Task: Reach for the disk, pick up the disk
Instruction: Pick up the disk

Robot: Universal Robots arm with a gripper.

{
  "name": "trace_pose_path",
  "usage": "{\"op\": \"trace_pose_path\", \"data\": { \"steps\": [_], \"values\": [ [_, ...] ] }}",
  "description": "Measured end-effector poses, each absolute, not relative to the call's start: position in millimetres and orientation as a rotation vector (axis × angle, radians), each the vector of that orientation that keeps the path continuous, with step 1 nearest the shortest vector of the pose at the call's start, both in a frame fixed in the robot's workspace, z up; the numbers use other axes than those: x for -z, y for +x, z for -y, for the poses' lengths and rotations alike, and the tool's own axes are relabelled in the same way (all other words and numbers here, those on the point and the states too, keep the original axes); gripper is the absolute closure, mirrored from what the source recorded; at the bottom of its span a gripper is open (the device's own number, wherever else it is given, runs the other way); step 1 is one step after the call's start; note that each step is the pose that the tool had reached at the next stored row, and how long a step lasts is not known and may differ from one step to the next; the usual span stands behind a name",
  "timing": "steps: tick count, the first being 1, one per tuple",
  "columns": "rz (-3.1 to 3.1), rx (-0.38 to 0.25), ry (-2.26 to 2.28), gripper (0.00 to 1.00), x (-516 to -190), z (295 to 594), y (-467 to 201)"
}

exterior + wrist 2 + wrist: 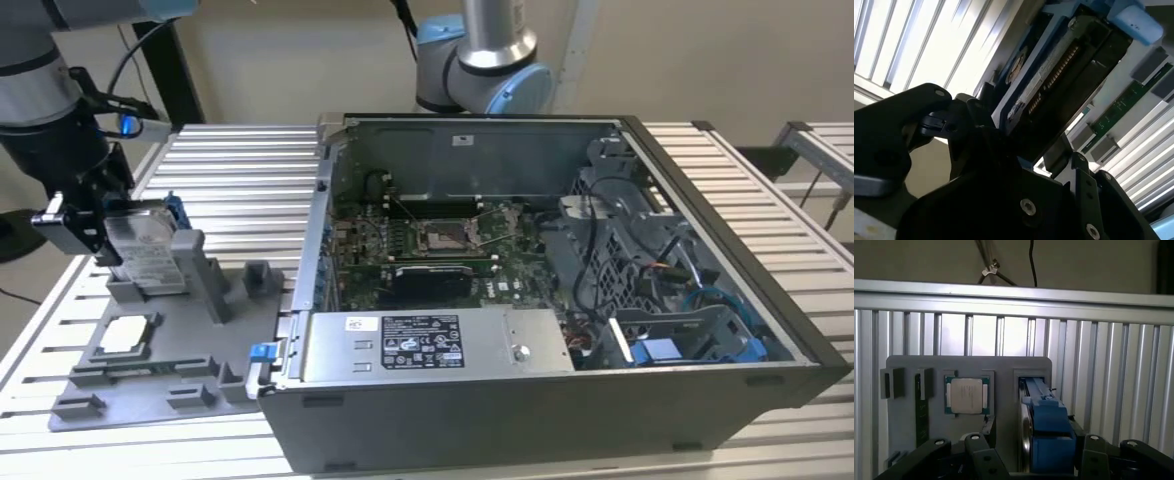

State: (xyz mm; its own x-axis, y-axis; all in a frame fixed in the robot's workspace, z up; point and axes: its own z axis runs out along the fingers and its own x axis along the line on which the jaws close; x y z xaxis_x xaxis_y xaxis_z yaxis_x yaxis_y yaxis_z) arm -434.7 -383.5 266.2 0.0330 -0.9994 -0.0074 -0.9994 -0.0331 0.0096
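Over the slatted metal table [234, 165], the pincer [1034, 444] is open around the upright disk [147, 255] at a grey tray [160, 385].

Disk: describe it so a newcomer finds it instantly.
At the exterior view's left, beside the open computer case, lies a grey tray. The disk stands on edge in it: silver metal, white label, blue bracket, unlike the small square chip lying flat.

Bright slat glare, dark backlit fg.
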Motion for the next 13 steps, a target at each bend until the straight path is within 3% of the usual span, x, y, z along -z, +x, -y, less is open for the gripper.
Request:
{"op": "trace_pose_path", "data": {
  "steps": [6, 7, 13],
  "values": [
    [2.183, 0.019, 2.257, 0.00, -265.9, 383.5, -434.7],
    [2.183, 0.019, 2.257, 1.00, -265.9, 383.5, -434.7],
    [2.183, 0.019, 2.257, 1.00, -265.6, 383.5, -434.7]
  ]
}}
